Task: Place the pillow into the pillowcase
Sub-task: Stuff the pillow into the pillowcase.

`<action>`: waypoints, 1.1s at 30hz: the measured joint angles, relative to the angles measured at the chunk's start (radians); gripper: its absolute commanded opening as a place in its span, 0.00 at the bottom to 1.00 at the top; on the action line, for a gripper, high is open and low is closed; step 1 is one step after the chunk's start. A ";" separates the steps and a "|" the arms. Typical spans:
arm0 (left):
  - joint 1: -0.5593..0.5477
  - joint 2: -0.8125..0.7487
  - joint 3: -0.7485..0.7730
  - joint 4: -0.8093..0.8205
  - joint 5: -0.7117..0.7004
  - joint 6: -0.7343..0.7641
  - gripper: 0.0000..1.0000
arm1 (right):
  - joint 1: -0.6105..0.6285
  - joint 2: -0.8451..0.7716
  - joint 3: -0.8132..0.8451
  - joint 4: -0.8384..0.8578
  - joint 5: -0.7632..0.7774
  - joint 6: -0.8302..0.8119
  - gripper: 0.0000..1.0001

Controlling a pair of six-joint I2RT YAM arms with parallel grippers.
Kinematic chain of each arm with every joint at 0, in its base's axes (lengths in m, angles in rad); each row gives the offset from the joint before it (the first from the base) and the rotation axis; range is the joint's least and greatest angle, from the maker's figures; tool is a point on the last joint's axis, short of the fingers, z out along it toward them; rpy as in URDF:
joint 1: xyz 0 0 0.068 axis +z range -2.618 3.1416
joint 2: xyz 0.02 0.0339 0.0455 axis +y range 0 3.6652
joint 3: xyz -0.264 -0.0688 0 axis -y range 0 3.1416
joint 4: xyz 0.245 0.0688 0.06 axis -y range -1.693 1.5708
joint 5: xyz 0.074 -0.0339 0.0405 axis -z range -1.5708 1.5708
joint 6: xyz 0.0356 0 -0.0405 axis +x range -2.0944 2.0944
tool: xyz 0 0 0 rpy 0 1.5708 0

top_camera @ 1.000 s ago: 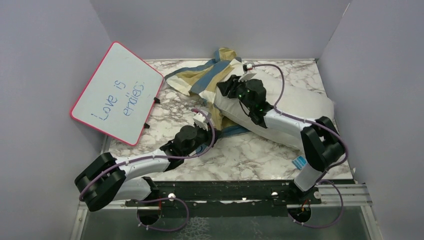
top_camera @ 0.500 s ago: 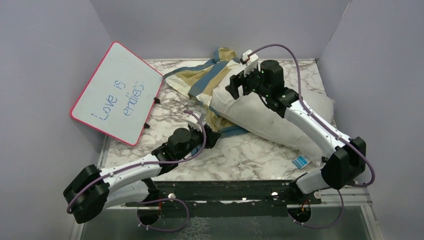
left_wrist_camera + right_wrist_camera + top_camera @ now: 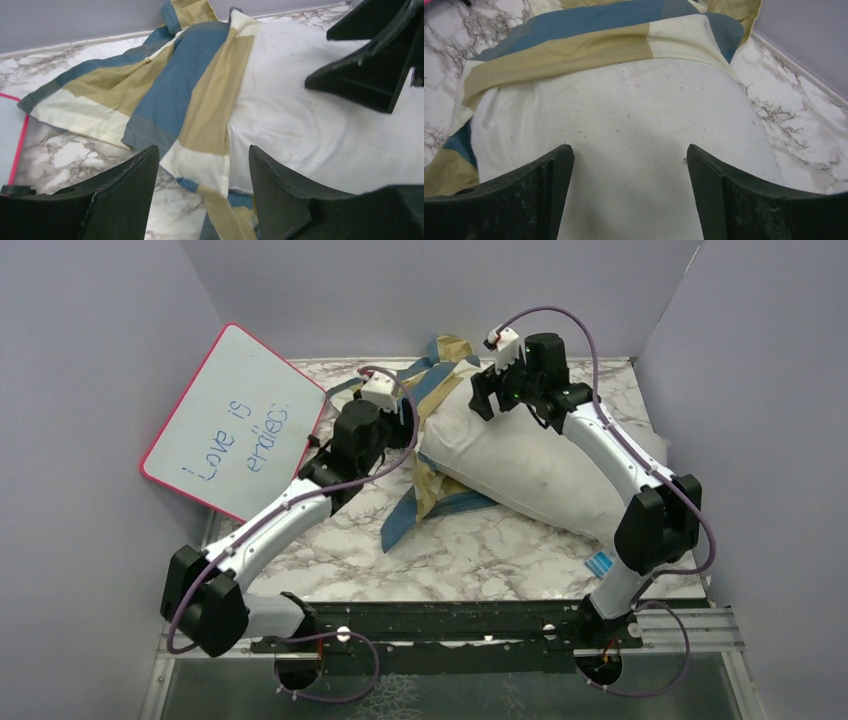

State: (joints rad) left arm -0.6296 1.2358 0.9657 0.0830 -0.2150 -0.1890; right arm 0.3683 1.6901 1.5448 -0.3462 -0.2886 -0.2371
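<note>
The white pillow (image 3: pixel 545 465) lies slantwise across the back right of the table, its blue tag (image 3: pixel 598 564) at the near corner. The checked pillowcase (image 3: pixel 440 365) is bunched over the pillow's far left end, and a strip of it (image 3: pixel 405 510) trails forward onto the table. My left gripper (image 3: pixel 408 432) hovers open beside that end, over the pillowcase (image 3: pixel 185 95) edge and the pillow (image 3: pixel 320 130), holding nothing. My right gripper (image 3: pixel 483 400) is open just above the pillow (image 3: pixel 624 120), with the pillowcase (image 3: pixel 589 40) beyond it.
A pink-rimmed whiteboard (image 3: pixel 235 425) with blue writing leans against the left wall. Grey walls close in the marble table (image 3: pixel 480 550) on three sides. The right gripper's fingers (image 3: pixel 370 75) show close by at the top right of the left wrist view.
Both grippers have opened. The left arm swung from the table's front middle back to the pillow's left end. The right gripper moved to the right over the pillow.
</note>
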 measured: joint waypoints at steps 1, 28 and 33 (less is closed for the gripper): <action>0.026 0.043 0.040 -0.013 0.020 0.012 0.66 | -0.001 0.018 0.002 0.000 -0.002 0.000 0.81; 0.040 0.409 0.166 0.056 0.273 0.280 0.05 | -0.008 -0.065 -0.528 0.639 -0.147 0.431 0.01; 0.039 0.397 0.150 0.059 0.274 0.291 0.00 | -0.008 -0.077 -0.544 0.662 -0.146 0.470 0.01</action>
State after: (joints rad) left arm -0.5903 1.6325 1.1156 0.1421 0.0586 0.1017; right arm 0.3603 1.6131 1.0012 0.3161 -0.4351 0.2333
